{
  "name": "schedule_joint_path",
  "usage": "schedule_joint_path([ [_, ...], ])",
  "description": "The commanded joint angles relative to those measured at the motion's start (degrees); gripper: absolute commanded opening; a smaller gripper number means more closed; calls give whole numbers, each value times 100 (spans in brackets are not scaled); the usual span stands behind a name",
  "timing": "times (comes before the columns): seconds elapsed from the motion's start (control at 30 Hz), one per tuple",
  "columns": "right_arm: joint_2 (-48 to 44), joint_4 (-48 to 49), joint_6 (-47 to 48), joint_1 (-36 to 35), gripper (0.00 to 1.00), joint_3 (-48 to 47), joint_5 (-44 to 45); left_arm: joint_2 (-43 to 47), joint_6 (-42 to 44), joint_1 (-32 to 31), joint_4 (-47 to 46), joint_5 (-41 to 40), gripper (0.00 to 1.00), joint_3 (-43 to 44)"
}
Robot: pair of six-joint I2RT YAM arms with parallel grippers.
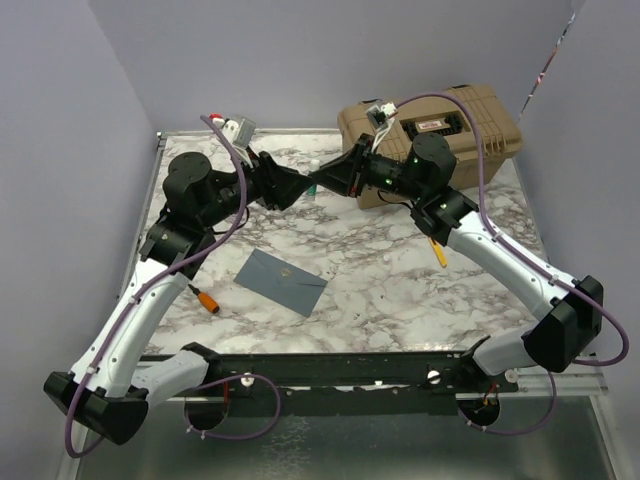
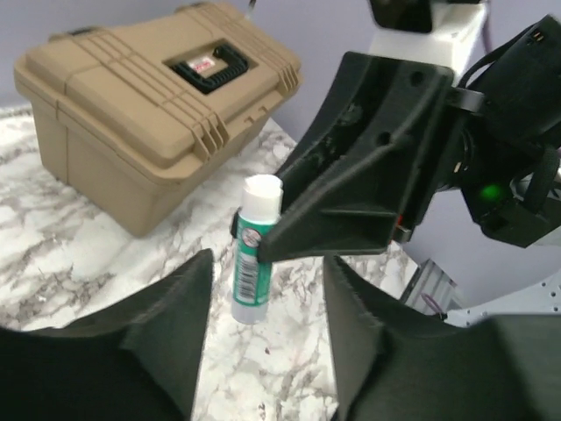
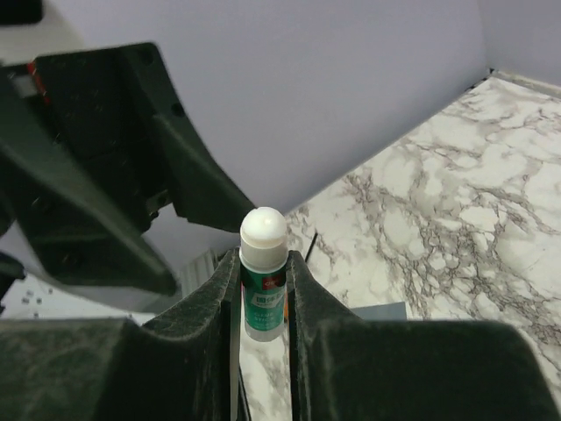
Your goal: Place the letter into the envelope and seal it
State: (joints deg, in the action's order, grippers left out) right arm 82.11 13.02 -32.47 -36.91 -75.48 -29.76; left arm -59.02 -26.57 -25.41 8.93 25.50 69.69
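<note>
The marble table is carrying nearly everything, and both arms are reaching toward its far side, where their tips are meeting just left of the tan hard case. The envelope is lying flat on the marble nearer the arm bases, well apart from both grippers, with its flap down and nothing touching it.

The right gripper is pinching a glue stick – its jaws are narrowed onto the green-labelled body, and the white top is poking up above the fingers. The left gripper is facing it with its jaws standing apart and holding nothing – the stick is showing in the gap between its fingers, with no contact visible. The stick's base is not resting on the marble.
</note>
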Motion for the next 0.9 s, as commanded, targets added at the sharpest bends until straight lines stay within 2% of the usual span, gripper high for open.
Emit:
schedule_joint_path([
  [0.0,-178,-307,1044,8,0,-158,-1108,-159,49,51,620,690,48,158],
  [0.13,-190,-48,835,15,0,-122,-1228,-71,223,66,677,1026,46,8],
  [0.23,-158,197,650,8,0,-117,-1353,73,389,71,680,1286,53,-123],
  [0.33,-84,335,546,10,0,-154,-1612,153,424,71,650,1265,54,-230],
  [0.53,87,662,237,9,0,-195,-2031,220,112,70,251,1014,40,-505],
  [0.67,192,948,-55,8,0,-169,-2407,290,-14,77,47,632,36,-650],
  [0.87,218,1202,-338,8,0,-49,-2629,273,-154,124,-132,761,32,-761],
])
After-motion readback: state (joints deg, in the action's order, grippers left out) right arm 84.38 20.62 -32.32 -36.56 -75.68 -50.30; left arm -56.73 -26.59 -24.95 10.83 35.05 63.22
